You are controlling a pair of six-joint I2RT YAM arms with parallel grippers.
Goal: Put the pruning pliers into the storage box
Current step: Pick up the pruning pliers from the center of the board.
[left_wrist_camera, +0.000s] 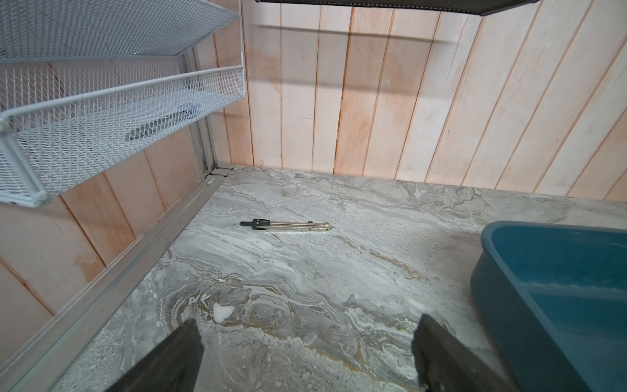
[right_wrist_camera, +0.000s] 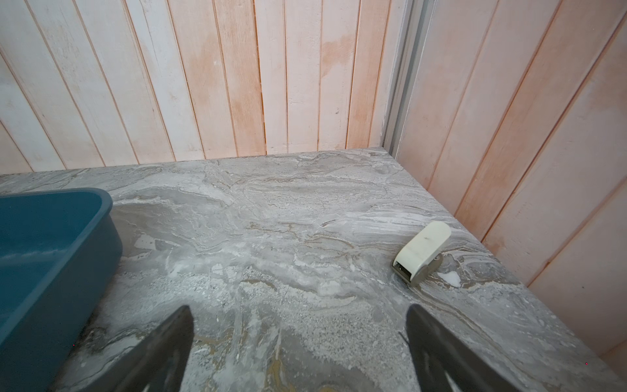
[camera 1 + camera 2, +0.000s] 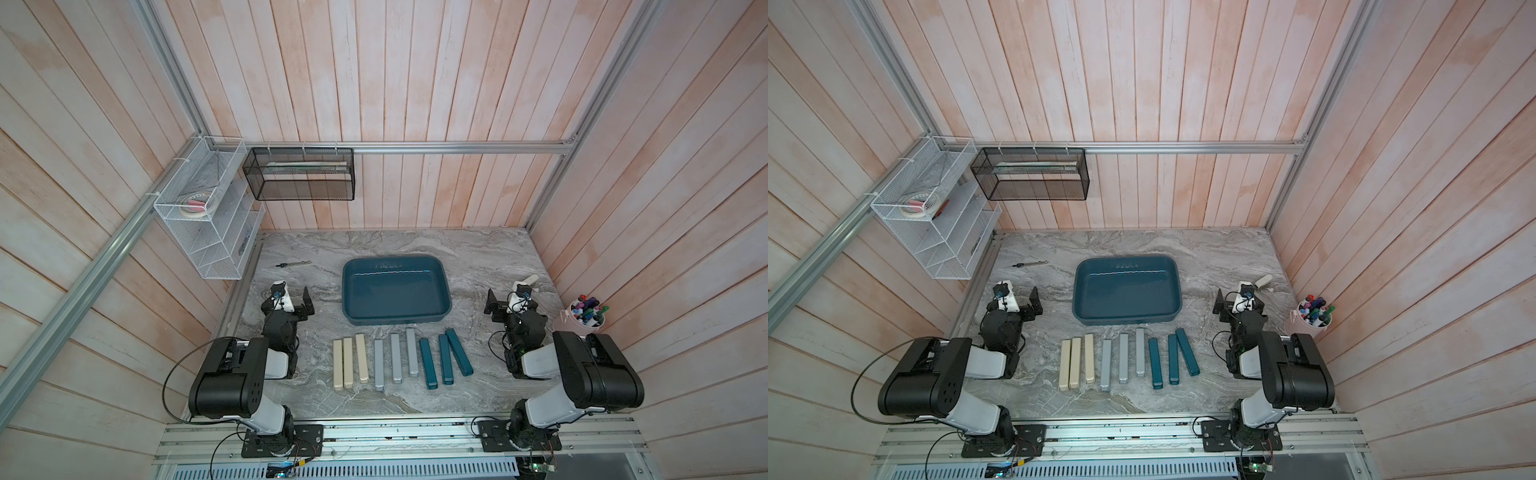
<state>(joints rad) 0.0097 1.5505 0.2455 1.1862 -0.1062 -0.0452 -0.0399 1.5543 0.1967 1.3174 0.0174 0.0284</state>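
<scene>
The left fingers (image 1: 163,359) and right fingers (image 2: 159,353) are each spread wide, holding nothing, over bare marble bench (image 3: 478,257) on either side of the storage box (image 3: 395,295). The nine bars (image 3: 395,358) lie in a row near the box's front rim, none inside. Plank walls (image 3: 374,83) close three sides; a white wire rack (image 3: 208,216) overhangs the bench's far-left corner.

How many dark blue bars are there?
3. The left bar, the middle bar and the tilted right bar lie side by side on the table, before the box. None seems hidden.
</scene>
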